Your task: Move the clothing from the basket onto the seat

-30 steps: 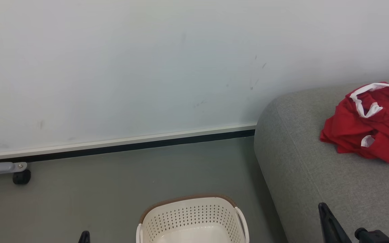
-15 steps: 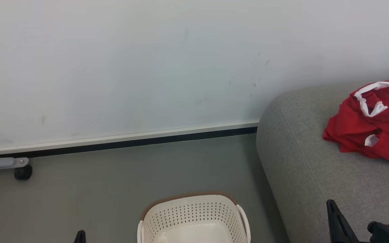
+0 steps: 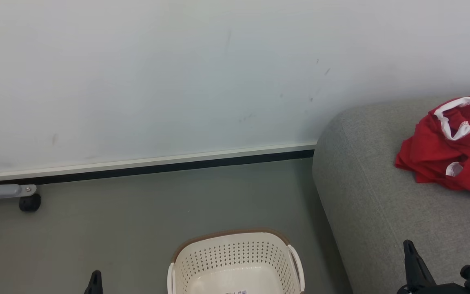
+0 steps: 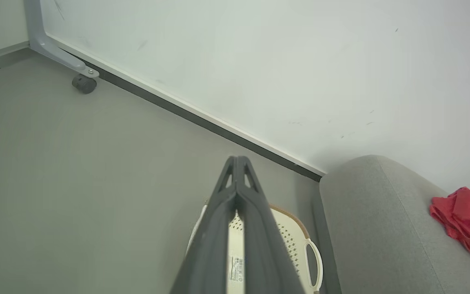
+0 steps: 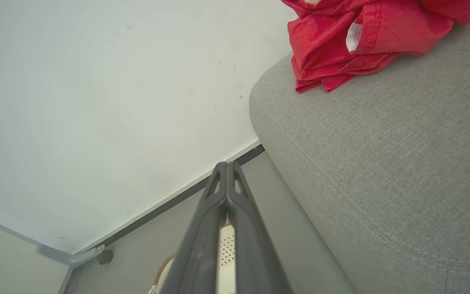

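Head view: the bottom edge crops my left gripper (image 3: 95, 281) to a dark tip and my right gripper (image 3: 411, 255) to one finger, so I cannot read their grip here. The perforated cream basket (image 3: 235, 257), brown-rimmed, is half cut off. The red clothing (image 3: 447, 163) lies crumpled on the woven grey seat (image 3: 365, 212), clipped at the right edge. The whole view has shifted since a second ago, baring more of the basket's floor.

Left wrist view: my fingers are pressed together, empty, hiding the basket's middle.

Right wrist view: clenched too, holding nothing.

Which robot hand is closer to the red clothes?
The right. The right gripper is shut at the near part of the seat, just below the red clothes lying on it. The left gripper is over the floor, left of the basket, much farther away.
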{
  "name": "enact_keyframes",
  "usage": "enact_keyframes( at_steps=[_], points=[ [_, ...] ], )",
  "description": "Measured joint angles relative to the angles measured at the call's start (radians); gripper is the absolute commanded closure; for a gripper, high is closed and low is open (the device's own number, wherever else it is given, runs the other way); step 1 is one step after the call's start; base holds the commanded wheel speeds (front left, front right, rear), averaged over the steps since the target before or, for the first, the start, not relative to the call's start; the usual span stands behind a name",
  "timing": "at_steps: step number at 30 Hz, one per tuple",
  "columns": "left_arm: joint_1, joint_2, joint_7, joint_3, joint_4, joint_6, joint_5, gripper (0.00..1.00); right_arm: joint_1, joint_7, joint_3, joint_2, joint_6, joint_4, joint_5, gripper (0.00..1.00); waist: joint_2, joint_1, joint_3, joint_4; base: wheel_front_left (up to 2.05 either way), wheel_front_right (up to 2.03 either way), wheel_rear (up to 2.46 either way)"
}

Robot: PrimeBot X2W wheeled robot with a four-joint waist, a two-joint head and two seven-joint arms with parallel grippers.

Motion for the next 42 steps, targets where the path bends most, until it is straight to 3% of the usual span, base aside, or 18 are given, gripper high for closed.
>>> enact_keyframes(
  at_steps=[42],
  points=[
    [-0.101, -0.046, 0.136, 0.096, 0.035, -0.097, -0.473, 1.0, -0.079, 0.133, -0.17, 0.076, 0.097, 0.068, 0.476, 1.0, 0.0, 0.0, 0.036, 0.024, 0.0, 0.0, 0.0]
  ],
)
